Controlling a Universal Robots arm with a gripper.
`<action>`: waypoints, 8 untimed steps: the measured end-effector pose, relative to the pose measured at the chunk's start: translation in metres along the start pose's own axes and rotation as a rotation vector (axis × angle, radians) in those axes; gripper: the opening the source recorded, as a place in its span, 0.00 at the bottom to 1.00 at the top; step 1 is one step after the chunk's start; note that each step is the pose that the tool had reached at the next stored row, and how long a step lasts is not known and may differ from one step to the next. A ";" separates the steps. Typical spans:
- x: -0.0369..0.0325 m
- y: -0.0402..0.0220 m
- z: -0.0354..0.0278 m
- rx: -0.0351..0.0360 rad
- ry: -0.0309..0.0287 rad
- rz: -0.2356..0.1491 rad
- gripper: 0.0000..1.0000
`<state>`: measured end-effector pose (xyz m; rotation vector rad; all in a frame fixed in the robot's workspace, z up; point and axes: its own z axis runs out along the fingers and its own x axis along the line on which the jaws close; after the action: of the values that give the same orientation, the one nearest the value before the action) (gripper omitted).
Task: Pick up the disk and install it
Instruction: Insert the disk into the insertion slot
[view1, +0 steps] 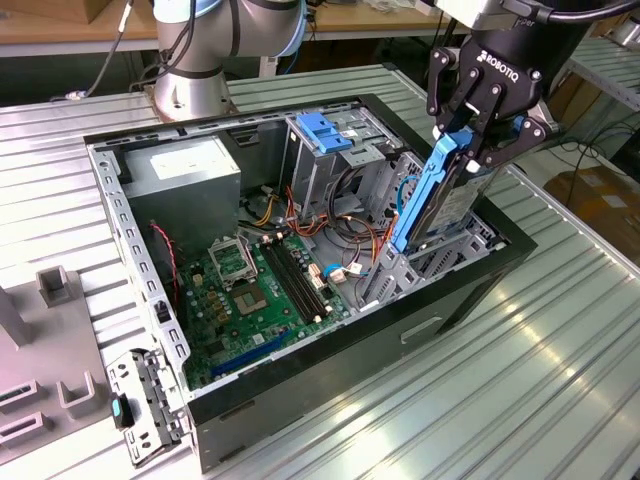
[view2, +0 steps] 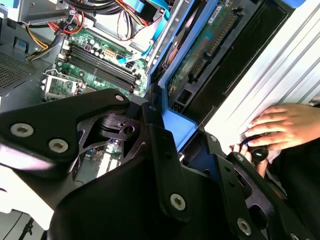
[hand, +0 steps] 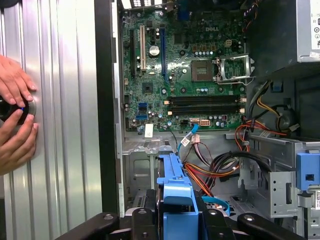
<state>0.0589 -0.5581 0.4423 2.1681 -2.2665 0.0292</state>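
Blue plastic on silver-grey metal: that's the disk (view1: 440, 200), up off the counter (view1: 560, 380) and standing on edge, tilted, over one corner of the open computer case (view1: 330, 385). The gripper (view1: 480, 140) has it, fingers (view1: 520, 135) clamped on the upper end. The pick-up looks done. The install isn't: the disk's lower end dips just inside the case's rim, towards the bay in that corner, but most of its body rides above the case, so I'd call it lined up and not yet seated.

It's a flat slab with a bright blue rail running the length of its edge. In the second wrist view its green circuit-board face (view2: 210, 37) shows, connector and all. It looks rigid, and the grip looks square.

Deeper inside the case the motherboard (hand: 185, 75) lies bare. Orange and red cables (hand: 210, 175) loop between it and the disk's corner. The metal drive cage (view1: 345, 155) with its blue latch (view1: 322, 130) stands further in. Outside the case wall, a person's hands (hand: 15, 125) rest on the ribbed counter around a small dark round object, well apart from the disk.
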 end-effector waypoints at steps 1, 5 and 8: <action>0.0000 0.0000 0.0000 0.0000 0.0000 0.000 0.37; 0.0000 0.0000 0.0001 0.0001 -0.0002 -0.009 0.37; 0.0000 0.0000 0.0001 0.0002 -0.0002 -0.011 0.37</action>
<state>0.0589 -0.5580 0.4423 2.1807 -2.2546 0.0291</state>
